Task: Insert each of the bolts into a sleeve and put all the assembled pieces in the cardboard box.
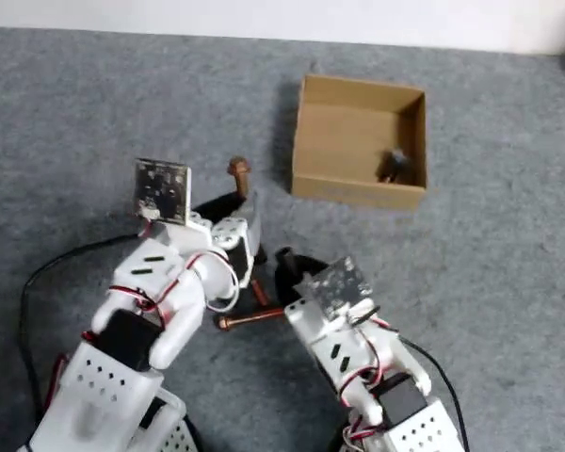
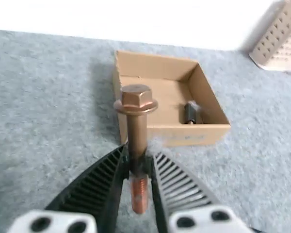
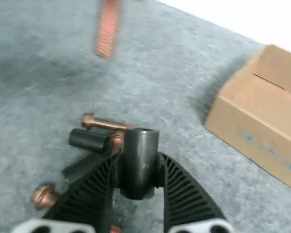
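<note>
Carpet [image 1: 75, 113] grey, white wall [image 1: 264, 14] along top edge. We see left gripper [image 2: 137, 155] clamped on upright bolt [image 2: 136, 104], right gripper [image 3: 137, 160] clamped on black sleeve [image 3: 140, 145] (both mid-frame); cardboard box [image 1: 353, 191] upper right of centre.

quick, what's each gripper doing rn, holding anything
left gripper: shut on a bolt, gripped by its shank.
right gripper: shut on a black sleeve.

Probably a robotics lab bench, grey felt-covered table [image 1: 75, 104], plain white backdrop [image 1: 264, 14] at 12 o'clock, left arm [image 1: 122, 348] at 7, right arm [image 1: 395, 395] at 5.
</note>
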Action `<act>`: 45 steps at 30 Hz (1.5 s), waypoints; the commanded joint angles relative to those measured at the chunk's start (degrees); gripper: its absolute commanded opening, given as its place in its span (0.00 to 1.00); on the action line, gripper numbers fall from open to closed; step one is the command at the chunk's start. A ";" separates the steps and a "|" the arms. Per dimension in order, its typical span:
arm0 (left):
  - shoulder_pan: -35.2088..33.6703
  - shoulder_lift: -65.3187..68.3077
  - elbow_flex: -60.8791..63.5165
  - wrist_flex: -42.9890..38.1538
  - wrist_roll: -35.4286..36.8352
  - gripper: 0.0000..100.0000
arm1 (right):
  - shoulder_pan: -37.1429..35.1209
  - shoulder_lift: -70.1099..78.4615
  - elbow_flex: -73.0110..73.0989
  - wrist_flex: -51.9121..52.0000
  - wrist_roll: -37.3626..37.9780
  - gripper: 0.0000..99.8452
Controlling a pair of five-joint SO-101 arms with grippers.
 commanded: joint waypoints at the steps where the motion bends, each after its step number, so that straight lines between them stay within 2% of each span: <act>1: 4.00 -1.27 2.07 -4.22 0.62 0.00 | -1.01 -1.54 0.13 0.31 1.14 0.00; 5: 3.21 -1.27 6.73 -11.87 7.74 0.00 | -0.84 -2.42 0.13 0.31 1.14 0.00; 8: 2.77 -1.19 8.40 -14.59 9.23 0.00 | -0.75 -2.33 0.22 0.31 1.14 0.00; 19: 3.30 -0.92 12.35 -14.77 9.76 0.00 | 0.22 -2.33 0.13 0.31 1.14 0.00; 24: 3.30 -1.10 13.14 -14.77 14.51 0.00 | 2.33 -2.33 0.13 0.22 1.14 0.00; 32: 3.30 -1.19 10.15 -14.77 16.70 0.00 | 1.98 -2.33 0.31 0.22 0.97 0.00; 37: 3.21 -0.75 5.41 -14.51 16.79 0.00 | 2.42 -2.33 0.48 -1.80 -5.89 0.00; 45: 3.30 -0.75 5.49 -14.51 16.88 0.00 | 2.51 -2.33 0.22 -2.95 -5.80 0.00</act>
